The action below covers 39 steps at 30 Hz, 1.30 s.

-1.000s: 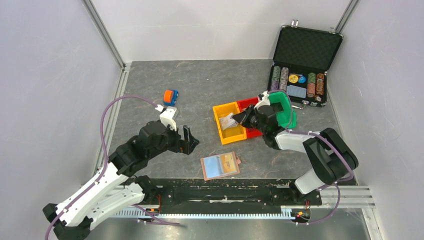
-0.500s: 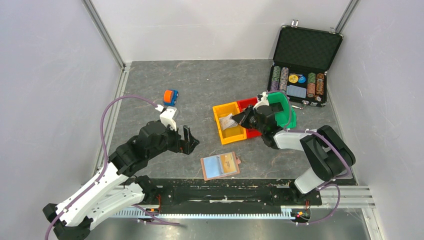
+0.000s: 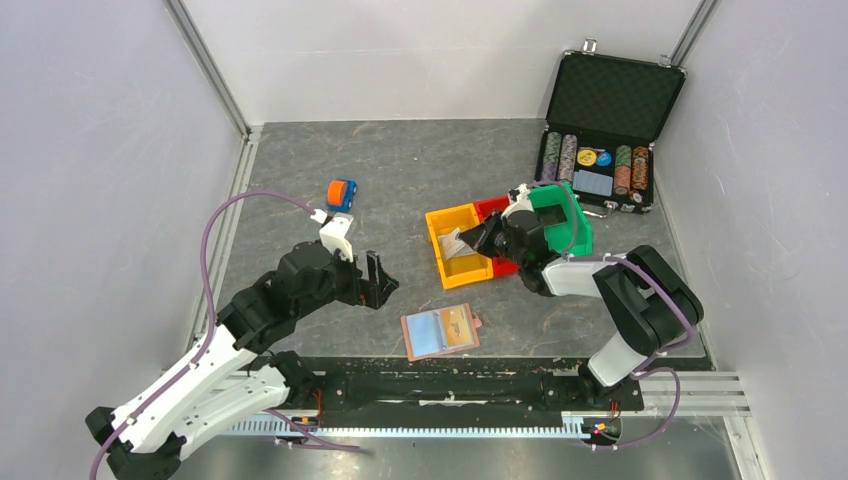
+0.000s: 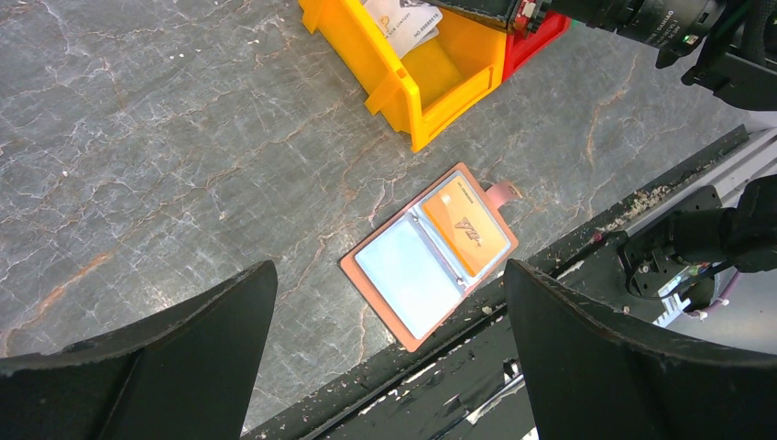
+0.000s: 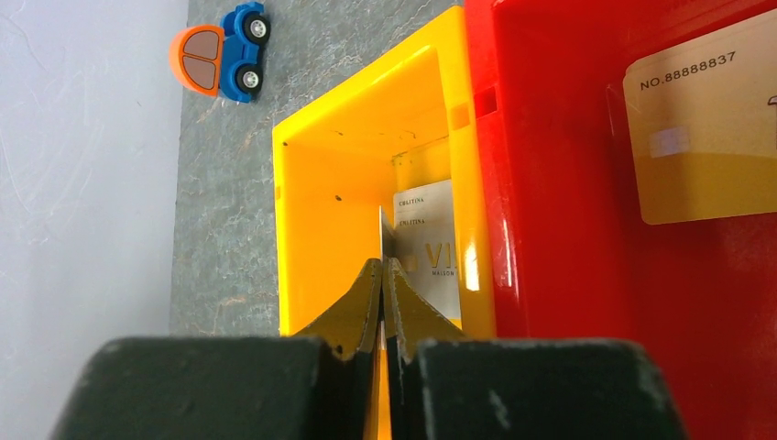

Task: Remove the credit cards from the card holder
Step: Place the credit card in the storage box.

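One open brown holder (image 4: 403, 280); left jaws apart, right jaws tight on white card (image 3: 457, 243).

The left arm reaches up from 7 o'clock, its left gripper (image 3: 379, 281) pointing to 3 o'clock with jaws wide apart. The right arm is sharply bent at the elbow, and the right gripper (image 3: 472, 240) points to 9 o'clock, pinching a credit card (image 5: 380, 229) edge-on.

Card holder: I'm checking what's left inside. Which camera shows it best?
Left wrist: the card holder lies open and large, an orange card in one pocket. The top view shows it small; the right wrist view misses it.
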### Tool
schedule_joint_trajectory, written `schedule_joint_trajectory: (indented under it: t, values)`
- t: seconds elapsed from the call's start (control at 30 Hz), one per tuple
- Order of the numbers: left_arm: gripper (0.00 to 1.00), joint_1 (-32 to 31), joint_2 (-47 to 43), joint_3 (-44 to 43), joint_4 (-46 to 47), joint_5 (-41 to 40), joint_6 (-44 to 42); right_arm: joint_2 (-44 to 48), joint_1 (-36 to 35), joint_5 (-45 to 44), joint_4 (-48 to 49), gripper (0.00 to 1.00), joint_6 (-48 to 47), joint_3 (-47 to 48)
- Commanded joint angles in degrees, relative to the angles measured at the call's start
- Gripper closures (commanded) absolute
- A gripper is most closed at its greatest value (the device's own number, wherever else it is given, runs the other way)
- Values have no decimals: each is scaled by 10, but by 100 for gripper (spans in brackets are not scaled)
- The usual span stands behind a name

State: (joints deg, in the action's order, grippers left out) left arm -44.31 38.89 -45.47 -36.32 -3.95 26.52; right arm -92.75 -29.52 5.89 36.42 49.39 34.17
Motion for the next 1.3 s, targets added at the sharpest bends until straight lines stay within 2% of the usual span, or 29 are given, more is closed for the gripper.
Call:
schedule_joint_trajectory:
  t: [0.0,0.07,0.33,0.47,0.67,0.93,1.17,1.27]
  values:
    - [0,0,-3,-1,16,3,-25,2,-3,-17,8,96,-5,15]
    - [0,0,-4,-2,16,3,-25,4,-2,-23,-3,88,-8,20]
    - [0,0,-5,-1,15,0,-25,36,1,-55,-77,88,-55,58]
    - [0,0,-5,-1,16,1,-24,61,1,-87,-112,81,-80,66]
    - [0,0,-3,-2,16,1,-24,89,-1,-94,-150,85,-118,84]
    - [0,0,1,-1,15,-4,-25,111,-19,-61,-209,86,-166,105]
    - [0,0,11,-5,5,-25,-5,191,-52,-30,-285,83,-197,89]
    - [0,0,16,0,12,-6,7,237,-69,-18,-309,82,-202,66]
